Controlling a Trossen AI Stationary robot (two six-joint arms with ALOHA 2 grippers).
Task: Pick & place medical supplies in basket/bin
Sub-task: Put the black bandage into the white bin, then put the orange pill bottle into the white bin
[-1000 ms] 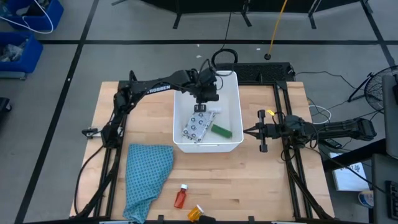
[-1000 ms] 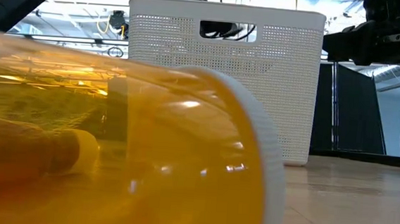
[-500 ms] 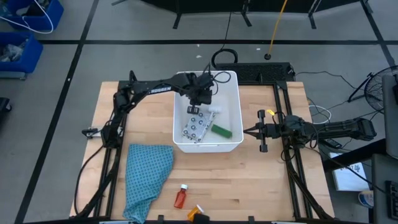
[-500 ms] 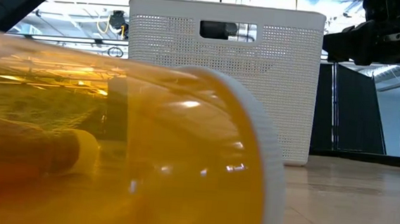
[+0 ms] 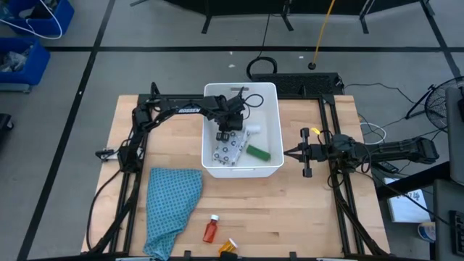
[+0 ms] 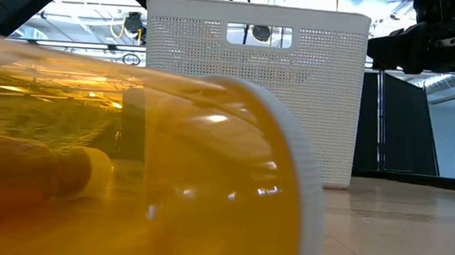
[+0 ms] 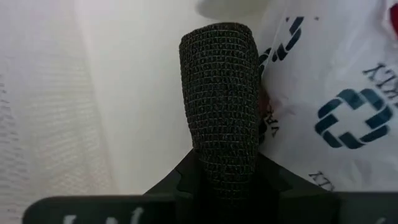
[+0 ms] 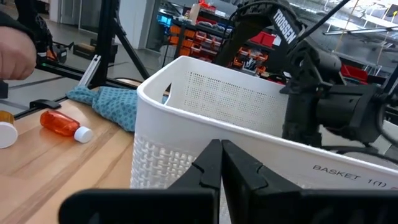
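The white bin (image 5: 267, 123) stands mid-table; it holds the dotted packet (image 5: 228, 151), the green block (image 5: 258, 153) and the small white cylinder (image 5: 252, 129). My left gripper (image 5: 226, 129) reaches down inside it, shut on the black block (image 7: 219, 106), beside the packet (image 7: 336, 106). The red bottle (image 5: 210, 229) and orange bottle (image 5: 228, 248) lie on their sides near the table's near edge; the orange bottle (image 6: 129, 161) fills the low view. My right gripper (image 5: 290, 153) waits shut, right of the bin. My left gripper holds the black block by its near end (image 7: 224, 171), and the block sticks out forward along the fingers. The block itself hides the fingers in the wrist view. Whether its free end (image 7: 217, 37) touches the bin's floor cannot be told.
The teal cloth (image 5: 170, 206) lies at the table's near left. The bin's tall walls (image 6: 254, 97) surround the left gripper. A person's hand (image 8: 15, 53) shows beyond the table's near left corner. Bare wood lies between the bin and the bottles.
My left gripper, carrying the black block, has moved toward the table's near edge and slightly left, going lower inside the bin, from near the far wall to just above the dotted packet. The right arm has kept still.
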